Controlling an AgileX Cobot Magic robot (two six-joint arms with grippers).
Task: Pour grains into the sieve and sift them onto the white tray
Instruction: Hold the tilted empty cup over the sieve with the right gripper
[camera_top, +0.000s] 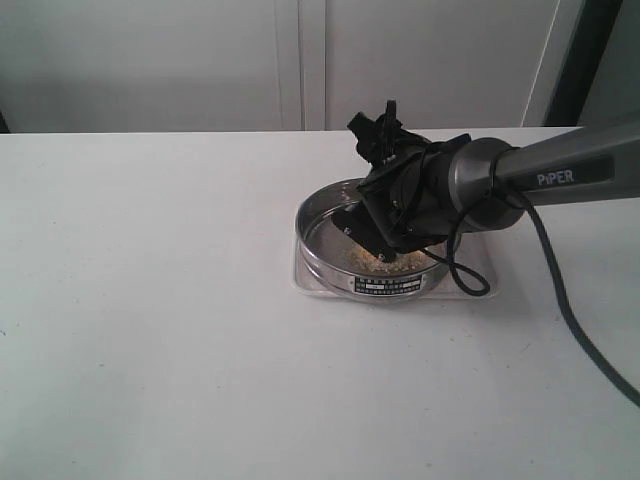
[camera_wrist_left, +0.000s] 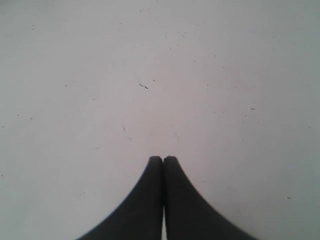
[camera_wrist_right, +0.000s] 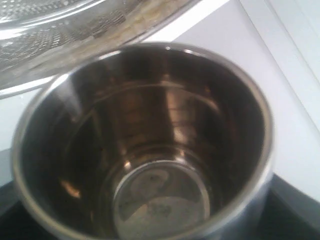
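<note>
The broad white table (camera_top: 150, 330) gives you open room on every side but one. The whole left half and the front are bare, and the back edge meets a pale wall (camera_top: 150, 60).

Your grey right arm (camera_top: 560, 175) reaches in from the right. Its black cable (camera_top: 470, 282) loops down over the right side of the flat white plastic tray (camera_top: 303, 287).

The tray lies just right of the table's middle. The wide round steel sieve with the mesh bottom (camera_top: 325, 262) sits on it and leaves only the tray's corners showing.

The right gripper (camera_top: 380, 235) hangs tilted over the sieve and blocks your sight of its far rim and centre. The exterior view hides what it carries. The right wrist view shows it clamped around a small shiny steel cup (camera_wrist_right: 150, 150), mouth towards the camera, with nothing inside. The sieve's rim lies just beyond the cup's lip.

The loose yellow and whitish grains (camera_top: 385, 262) lie in a patch on the mesh at the near side, just behind the small black-and-white label (camera_top: 388, 286) on the rim.

The left gripper (camera_wrist_left: 163, 159) appears only in its own wrist view. Its dark fingertips are pressed together, gripping nothing, over bare speckled tabletop.
</note>
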